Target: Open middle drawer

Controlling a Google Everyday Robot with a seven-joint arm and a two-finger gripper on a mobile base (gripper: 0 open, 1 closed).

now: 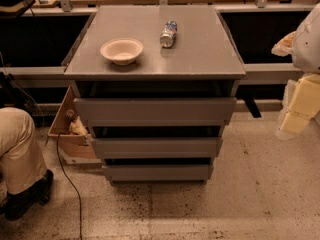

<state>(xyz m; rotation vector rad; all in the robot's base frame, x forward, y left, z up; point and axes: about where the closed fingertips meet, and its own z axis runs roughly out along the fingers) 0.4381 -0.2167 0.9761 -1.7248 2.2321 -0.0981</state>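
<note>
The grey cabinet (155, 66) stands in the middle of the camera view with three flat, handleless drawer fronts. The middle drawer (156, 147) is the second front, with dark gaps above and below it; its tray is hidden. The taller top drawer (155, 111) is above it and the shortest bottom drawer (157, 172) below. My gripper (300, 109) shows as pale yellow blocks under the white arm at the right edge. It is well to the right of the cabinet, about level with the top drawer, and touches nothing.
A cream bowl (121, 50) and a metal drink can lying on its side rest on the cabinet top. A person's leg and shoe (17, 154) are at the left. A cardboard box (70, 134) and a black cable (67, 184) lie left of the cabinet.
</note>
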